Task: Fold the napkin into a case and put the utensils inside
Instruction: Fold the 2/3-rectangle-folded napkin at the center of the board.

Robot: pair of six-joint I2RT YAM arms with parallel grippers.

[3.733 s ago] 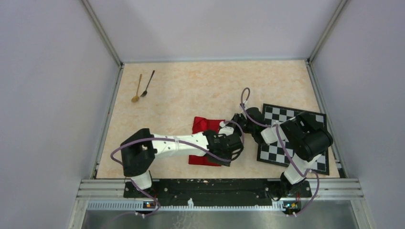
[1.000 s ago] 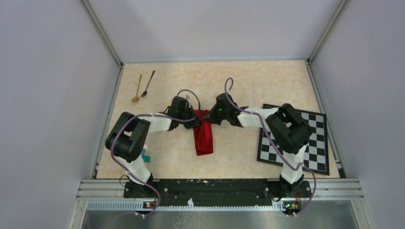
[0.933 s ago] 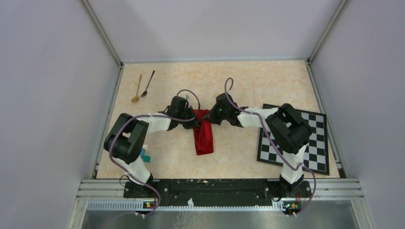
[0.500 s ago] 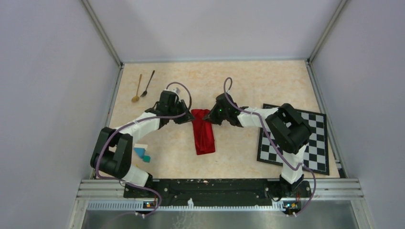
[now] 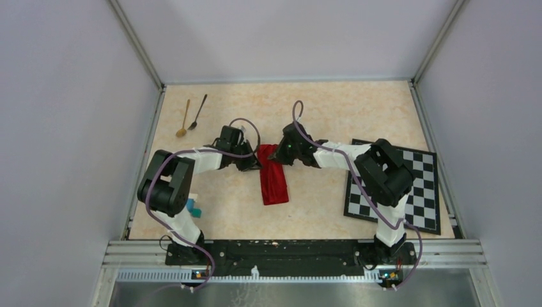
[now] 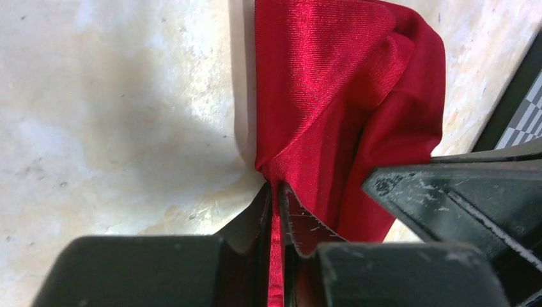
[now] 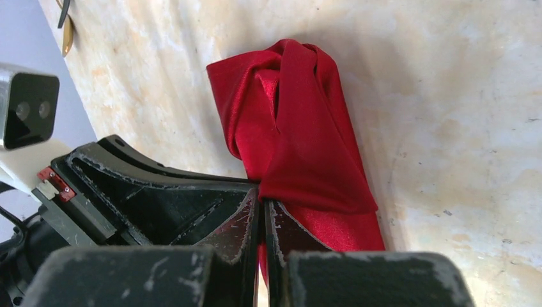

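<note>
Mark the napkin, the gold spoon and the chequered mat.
napkin (image 5: 273, 182), top view, middle of the folded strip.
gold spoon (image 5: 185, 116), top view, mid-handle.
chequered mat (image 5: 428, 185), top view, bare right part.

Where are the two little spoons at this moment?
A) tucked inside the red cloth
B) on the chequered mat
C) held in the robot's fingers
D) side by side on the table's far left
D: the gold spoon and the black spoon lie side by side on the bare table at its far left, away from the red napkin and the chequered mat.
</note>
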